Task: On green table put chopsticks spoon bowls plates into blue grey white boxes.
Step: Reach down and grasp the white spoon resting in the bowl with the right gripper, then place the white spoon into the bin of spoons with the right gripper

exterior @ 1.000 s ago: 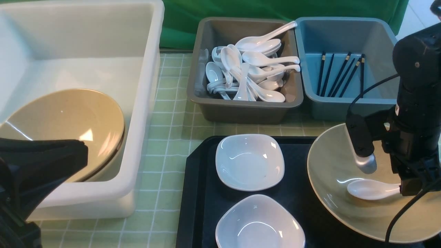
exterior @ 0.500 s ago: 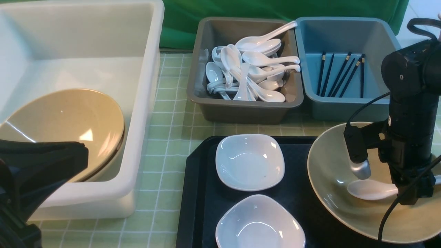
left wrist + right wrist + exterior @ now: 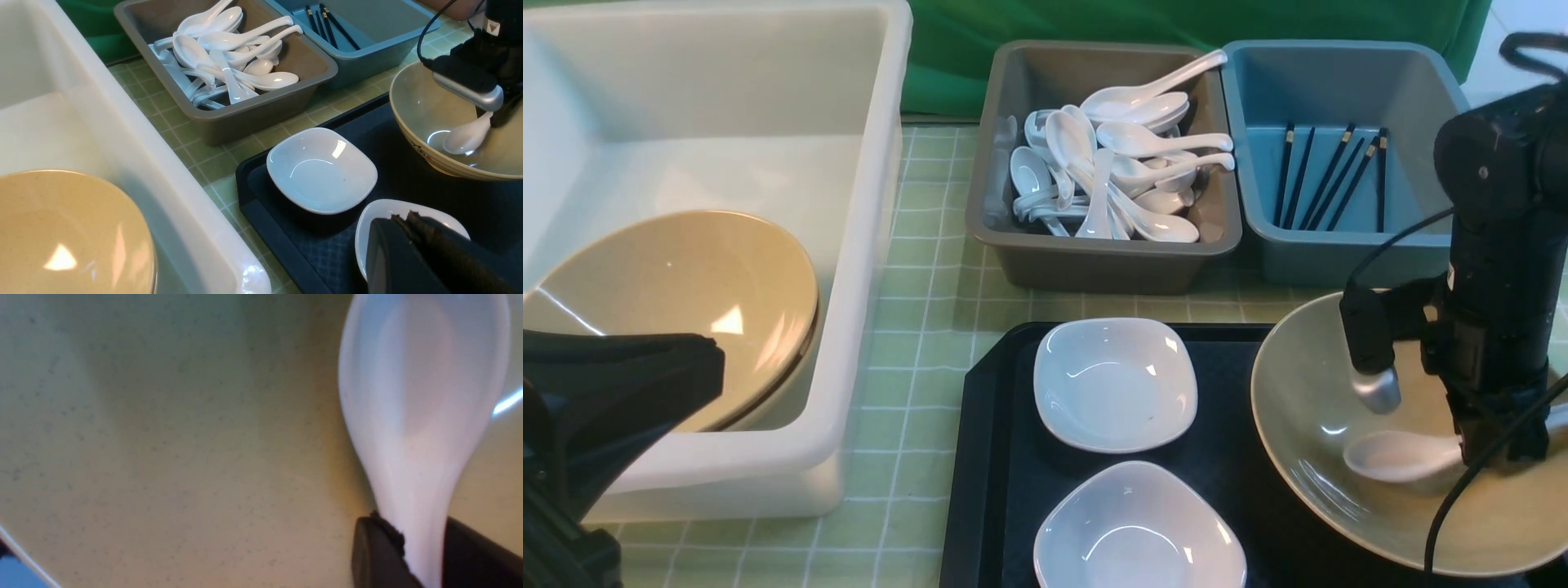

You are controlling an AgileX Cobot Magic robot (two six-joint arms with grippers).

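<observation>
Right pincer point(image 3: 421, 543) grasps the spoon point(image 3: 421, 396) by its handle, with the scoop inside the bowl point(image 3: 1298, 465). Left pincer point(image 3: 408, 228) is clenched and empty, well left of it.

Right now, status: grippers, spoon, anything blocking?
Left gripper shut, empty. Right gripper shut on spoon handle, scoop inside tan bowl. Route to grey box looks open.
</observation>
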